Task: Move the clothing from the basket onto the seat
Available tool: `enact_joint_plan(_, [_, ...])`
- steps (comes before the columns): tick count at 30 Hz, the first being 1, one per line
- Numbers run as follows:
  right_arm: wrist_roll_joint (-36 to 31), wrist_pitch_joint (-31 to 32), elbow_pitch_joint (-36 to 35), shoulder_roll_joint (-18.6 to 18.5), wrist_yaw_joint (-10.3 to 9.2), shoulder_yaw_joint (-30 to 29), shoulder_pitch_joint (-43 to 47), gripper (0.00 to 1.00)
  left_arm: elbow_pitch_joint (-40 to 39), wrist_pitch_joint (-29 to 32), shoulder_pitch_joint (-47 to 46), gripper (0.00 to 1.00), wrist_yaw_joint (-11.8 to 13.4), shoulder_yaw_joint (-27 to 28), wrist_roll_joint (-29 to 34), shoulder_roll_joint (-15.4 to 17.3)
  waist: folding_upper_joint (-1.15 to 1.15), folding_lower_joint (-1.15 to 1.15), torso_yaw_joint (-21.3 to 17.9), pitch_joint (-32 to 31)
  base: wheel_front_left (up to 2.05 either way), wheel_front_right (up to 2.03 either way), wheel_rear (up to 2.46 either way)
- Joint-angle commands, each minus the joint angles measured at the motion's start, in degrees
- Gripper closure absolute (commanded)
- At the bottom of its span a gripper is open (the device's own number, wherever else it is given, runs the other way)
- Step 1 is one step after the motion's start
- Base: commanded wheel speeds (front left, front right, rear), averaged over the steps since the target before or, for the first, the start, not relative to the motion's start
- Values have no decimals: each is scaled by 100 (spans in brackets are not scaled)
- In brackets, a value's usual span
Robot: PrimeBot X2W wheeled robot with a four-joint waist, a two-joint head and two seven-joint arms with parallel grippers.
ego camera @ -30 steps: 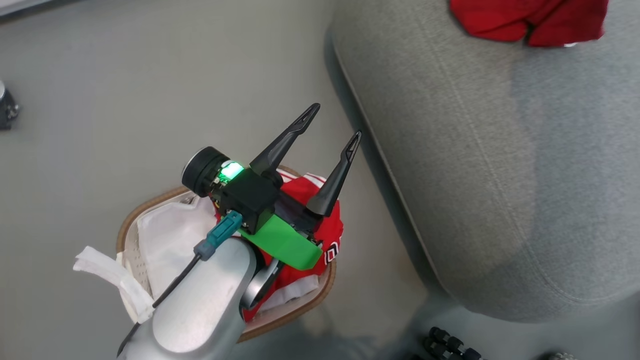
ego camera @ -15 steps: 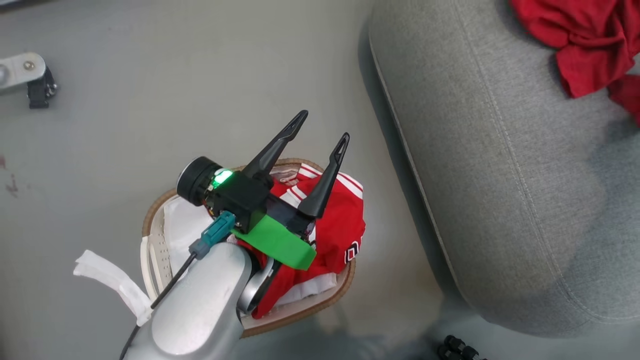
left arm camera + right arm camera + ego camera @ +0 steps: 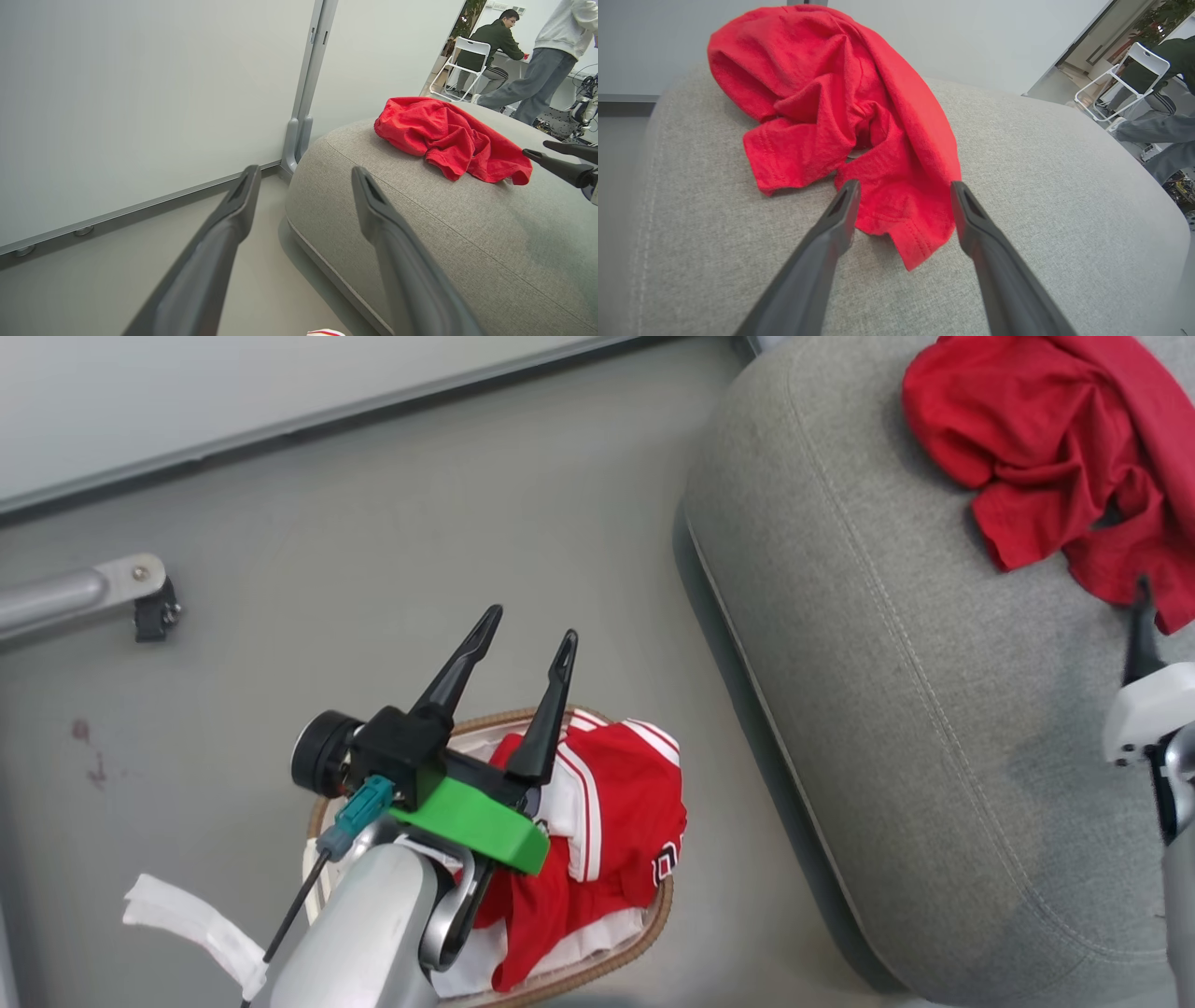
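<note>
Jaws wide on both: left gripper (image 3: pixel 528 625) over the jersey (image 3: pixel 625 793) in the basket (image 3: pixel 665 905), right gripper (image 3: pixel 903 186) at the red shirt (image 3: pixel 822 93) on the seat (image 3: pixel 1041 163). It may be touching the hem and could drag it off.

Grey floor, white panel walls, an opening onto a second room.
In the head view a smooth grey floor (image 3: pixel 392 541) runs up to a white wall panel (image 3: pixel 233 392) across the upper left, dark-edged at its foot. A metal bar with a black foot (image 3: pixel 75 597) enters at mid left, with small reddish marks (image 3: pixel 84 737) on the floor below it. In the left wrist view a grey upright post (image 3: pixel 310 60) joins two such panels at upper centre. At upper right an opening shows a white folding chair (image 3: pixel 472 46), a seated person (image 3: pixel 495 37), a standing person (image 3: pixel 542 74) and a leafy plant (image 3: pixel 474 9). The light is soft and even.
</note>
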Motion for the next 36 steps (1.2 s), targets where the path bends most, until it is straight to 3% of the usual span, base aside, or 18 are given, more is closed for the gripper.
enact_joint_plan(1, [126, -26, -145, -12, -10, 124, 193, 0, 31, -5, 154, 0, -12, 93, 64, -29, 0, 0, 118, -378, 0, 0, 0])
enact_joint_plan(8, [902, -26, -896, 270, -9, 1101, 590, 0, 141, -5, 504, 0, -10, 676, 309, -165, 0, 0, 442, -792, 0, 0, 0])
enact_joint_plan(17, [1496, -27, -1215, 636, -9, 1880, 837, 0, 302, -5, 836, 0, 42, 1552, 639, -229, 0, 0, 863, -1062, 0, 0, 0])
enact_joint_plan(27, [1626, -27, -1409, 885, -9, 2195, 1189, 0, 413, -5, 1210, 0, 81, 2403, 990, -250, 0, 0, 1138, -1260, 0, 0, 0])
enact_joint_plan(36, [1651, -27, -1459, 977, -9, 2261, 1689, 0, 385, -5, 1703, 0, 65, 2692, 1014, -264, 0, 0, 1129, -1525, 0, 0, 0])
